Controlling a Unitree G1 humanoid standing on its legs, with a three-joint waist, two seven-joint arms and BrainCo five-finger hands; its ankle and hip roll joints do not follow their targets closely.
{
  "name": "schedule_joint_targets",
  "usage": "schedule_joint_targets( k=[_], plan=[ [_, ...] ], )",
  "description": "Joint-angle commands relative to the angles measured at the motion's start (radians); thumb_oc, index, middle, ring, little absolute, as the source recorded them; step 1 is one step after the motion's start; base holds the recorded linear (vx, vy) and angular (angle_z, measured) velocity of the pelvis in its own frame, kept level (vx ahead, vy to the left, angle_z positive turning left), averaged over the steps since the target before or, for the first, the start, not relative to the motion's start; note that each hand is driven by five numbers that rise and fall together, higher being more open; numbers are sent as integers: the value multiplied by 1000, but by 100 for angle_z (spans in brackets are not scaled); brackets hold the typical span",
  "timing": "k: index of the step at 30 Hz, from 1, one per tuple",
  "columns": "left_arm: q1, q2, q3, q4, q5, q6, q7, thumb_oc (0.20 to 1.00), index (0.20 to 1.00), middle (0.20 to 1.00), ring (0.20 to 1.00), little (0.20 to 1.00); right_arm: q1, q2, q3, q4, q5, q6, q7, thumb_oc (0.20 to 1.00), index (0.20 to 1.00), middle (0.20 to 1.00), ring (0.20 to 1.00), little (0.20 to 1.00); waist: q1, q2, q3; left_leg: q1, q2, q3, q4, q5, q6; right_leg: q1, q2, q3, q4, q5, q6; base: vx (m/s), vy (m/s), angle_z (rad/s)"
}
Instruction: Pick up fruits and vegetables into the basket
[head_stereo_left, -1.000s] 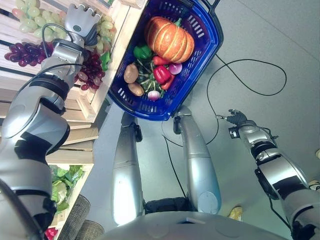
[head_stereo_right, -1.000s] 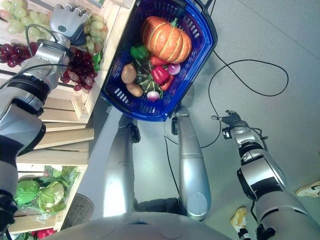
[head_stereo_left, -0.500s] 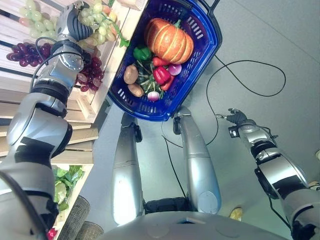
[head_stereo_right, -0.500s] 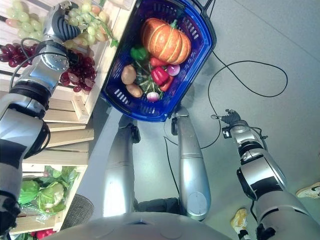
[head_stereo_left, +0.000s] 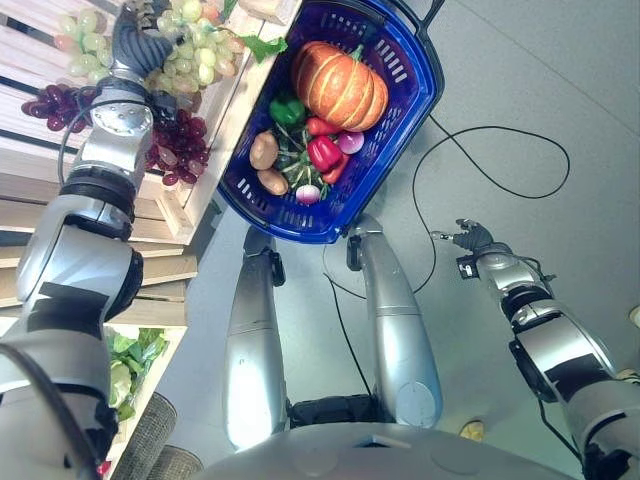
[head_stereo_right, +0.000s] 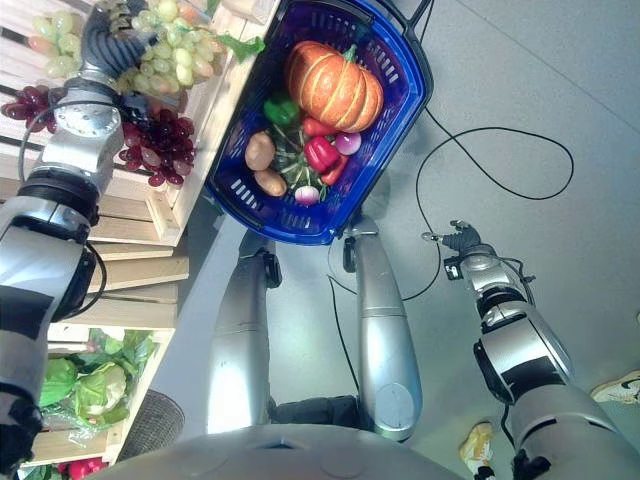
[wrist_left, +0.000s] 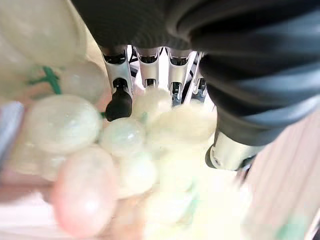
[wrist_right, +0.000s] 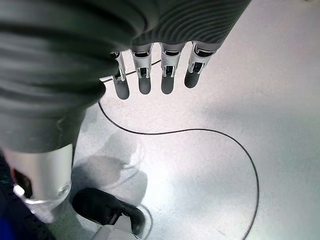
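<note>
The left hand (head_stereo_left: 135, 45) hides part of the green grapes (head_stereo_left: 195, 55).

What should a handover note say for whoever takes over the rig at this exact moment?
Left robot hand: up at the wooden crate, fingers curled round a bunch of green grapes, still inside the crate.
Right robot hand: idle, open, hanging low over the floor, holding nothing.
Blue basket: on the floor beside the crate, already holding a pumpkin, green pepper, red pepper, two potatoes and radishes.
Left to do: carry the green grapes into the basket and release. Purple grapes remain in the crate.
</note>
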Motion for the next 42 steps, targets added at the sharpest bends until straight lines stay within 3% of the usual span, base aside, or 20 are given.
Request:
schedule_joint_targets(
  k=[1, 4, 12, 14, 15, 16, 17, 18, 20, 25, 34, 42],
  plan=[
    [107, -12, 122, -68, -255, -99, -70, 200, 200, 200, 200, 200, 134, 4, -30, -49, 9, -68, -70, 1000, 1000, 1000, 1000, 1000, 37, -24, -31, 13, -33, -11, 125, -146, 4, 65, 26, 16, -109, 50, 56, 9, -41, 8],
    [182, -61, 198, -158, -414, -158, -142, 200, 200, 200, 200, 200, 144, 24, -45, -105, 7, -106, -120, 1000, 1000, 1000, 1000, 1000, 48, -25, -31, 32, -38, -15, 120, -149, 4, 84, 23, 8, -110, 47, 57, 8, -35, 10],
    [268, -116, 277, -268, -499, -220, -205, 200, 200, 200, 200, 200, 137, 32, -54, -240, 1, -87, -162, 1000, 1000, 1000, 1000, 1000, 64, -27, -31, 58, -43, -18, 114, -154, 1, 114, 15, -8, -114, 38, 56, 0, -12, 4],
    [274, -112, 272, -274, -398, -219, -157, 200, 200, 200, 200, 200, 139, 34, -51, -253, -4, -79, -168, 1000, 1000, 1000, 1000, 1000, 66, -25, -31, 60, -43, -17, 116, -155, 1, 117, 15, -11, -111, 35, 55, -2, 0, 4],
    [273, -109, 262, -271, -290, -212, -99, 200, 200, 200, 200, 200, 137, 33, -51, -258, 0, -72, -168, 1000, 1000, 1000, 1000, 1000, 67, -24, -31, 58, -43, -17, 118, -154, 1, 116, 14, -12, -110, 34, 55, -7, -2, 5],
    [263, -91, 230, -257, -83, -180, 18, 200, 200, 200, 200, 200, 133, 29, -45, -262, 2, -59, -168, 1000, 1000, 1000, 1000, 1000, 67, -24, -31, 54, -40, -15, 118, -152, 0, 113, 13, -14, -108, 34, 56, -8, -2, 4],
    [256, -81, 216, -248, -7, -160, 62, 213, 213, 213, 213, 213, 131, 25, -44, -265, 2, -52, -166, 1000, 1000, 1000, 1000, 1000, 67, -24, -31, 52, -40, -15, 119, -151, 1, 112, 13, -14, -107, 34, 56, -6, 4, 4],
    [235, -57, 184, -219, 166, -111, 188, 1000, 1000, 1000, 1000, 1000, 126, 15, -38, -268, 9, -38, -162, 1000, 1000, 1000, 1000, 1000, 66, -23, -31, 49, -38, -13, 119, -148, 1, 110, 13, -15, -107, 34, 55, 0, 0, 0],
    [170, 9, 91, -135, 495, 15, 365, 1000, 1000, 1000, 1000, 1000, 118, -11, -21, -232, 11, -48, -142, 1000, 1000, 1000, 1000, 1000, 59, -21, -31, 45, -31, -7, 118, -144, 3, 107, 14, -12, -106, 31, 53, 4, 53, 2],
    [70, 61, -56, -50, 705, 59, 467, 1000, 1000, 1000, 1000, 1000, 101, -30, 9, -154, 17, -77, -120, 1000, 1000, 1000, 1000, 1000, 50, -24, -31, 36, -24, 3, 117, -141, 4, 97, 18, -6, -109, 35, 52, 2, 35, -3],
    [-39, 26, -260, 12, 861, 63, 457, 1000, 1000, 1000, 1000, 1000, 63, -27, 28, -67, 13, -71, -111, 1000, 1000, 1000, 1000, 1000, 32, -22, -31, 24, -24, 14, 117, -135, 4, 79, 21, 2, -111, 50, 58, 8, 13, -2],
    [-88, -2, -351, 61, 899, 82, 394, 1000, 1000, 1000, 1000, 1000, 33, -34, 39, -58, -1, -58, -94, 1000, 1000, 1000, 1000, 1000, 15, -25, -31, 13, -22, 21, 121, -133, 3, 64, 24, 12, -111, 57, 61, 9, 26, -2]
  ],
)
